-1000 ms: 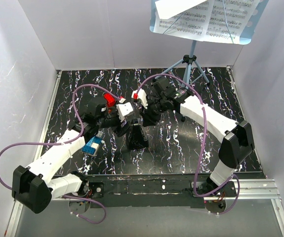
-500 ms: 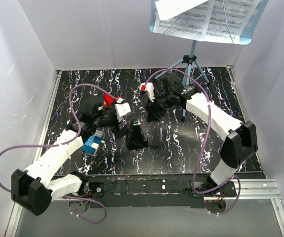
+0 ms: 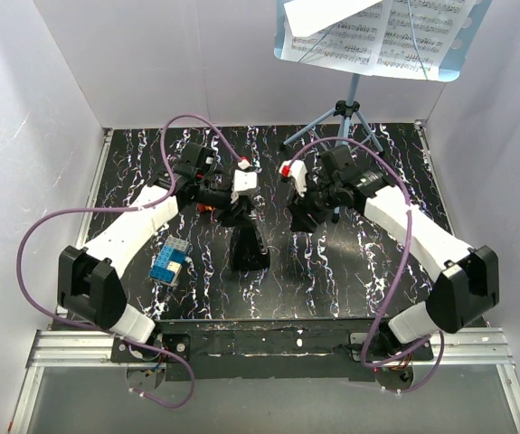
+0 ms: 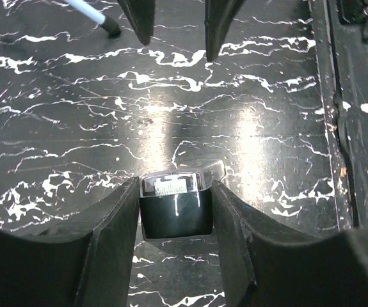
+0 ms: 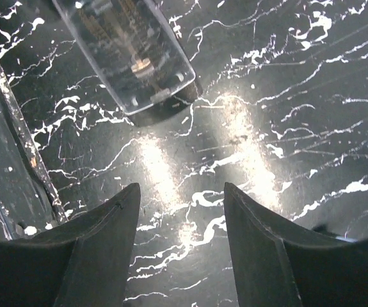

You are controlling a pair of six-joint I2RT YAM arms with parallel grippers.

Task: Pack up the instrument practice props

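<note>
- At the back of the surface (image 3: 377, 271), just right of centre, the music stand (image 3: 353, 95) stood upright on its tripod legs. The sheet-music pages (image 3: 395, 32) lay on its tilted plate, and neither arm was touching stand or pages.
- Mid-surface stood a black clear-capped case (image 3: 246, 246), possibly a metronome. A blue block (image 3: 169, 262) lay to its left, apart from it.
- The left fingers (image 4: 107, 236) flanked the case top closely, one on each side. Whether they pressed on it or merely stood beside it could not be told.
- The right fingers (image 5: 104, 243) were spread apart with nothing between them, poised over bare surface with the case just ahead.
- Risk one: the case looked glossy and tapered. A squeeze placed high or off-centre would likely let it slip out or topple.
- Risk two: both sets of fingers stood near the same case. A converging move could knock the two together or push the case over.
- Risk three: the right arm's cable looped close to the tripod legs. A wide swing could snag a leg and tip the top-heavy stand.
- Risk four: the pages were held on the plate only by thin blue retaining arms. A hard jolt to the pole could still send them sliding off.
</note>
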